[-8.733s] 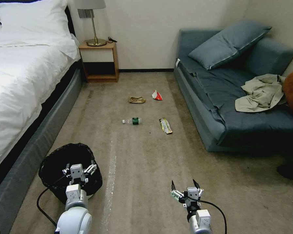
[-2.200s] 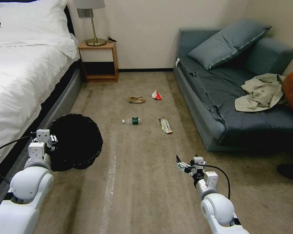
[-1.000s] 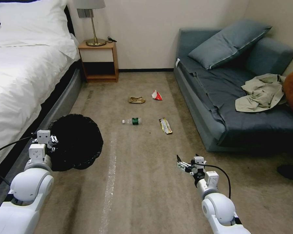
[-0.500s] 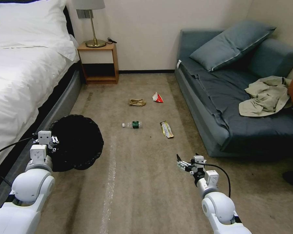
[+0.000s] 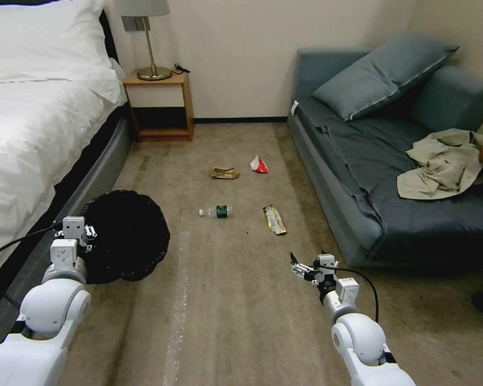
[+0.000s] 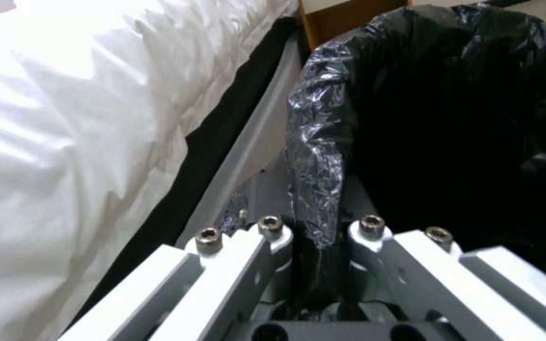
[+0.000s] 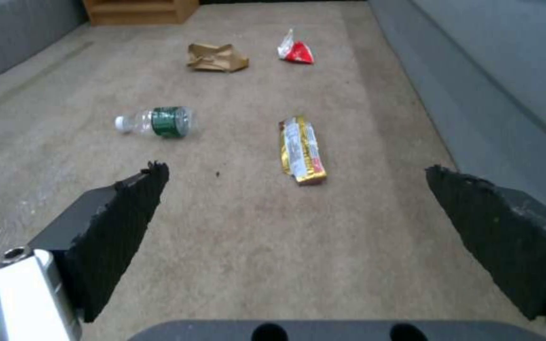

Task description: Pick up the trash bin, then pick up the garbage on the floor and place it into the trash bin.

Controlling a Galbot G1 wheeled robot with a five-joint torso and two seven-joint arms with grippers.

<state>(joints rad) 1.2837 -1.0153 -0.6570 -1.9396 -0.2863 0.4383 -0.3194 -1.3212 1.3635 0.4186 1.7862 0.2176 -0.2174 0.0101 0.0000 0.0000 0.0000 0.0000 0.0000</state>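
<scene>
The trash bin (image 5: 126, 236) hangs beside the bed (image 5: 32, 134), off the carpet, its bag-lined rim pinched tight in the left end effector (image 6: 316, 237). So the first step looks done. All the garbage is left: the bottle (image 5: 216, 211), gold wrapper (image 5: 274, 220), brown paper bag (image 5: 225, 173) and red-and-white packet (image 5: 259, 165) lie apart on the floor (image 5: 225, 300) ahead. The right end effector (image 5: 305, 264) hovers low, short of the wrapper, jaws spread wide and gripping nothing.
</scene>
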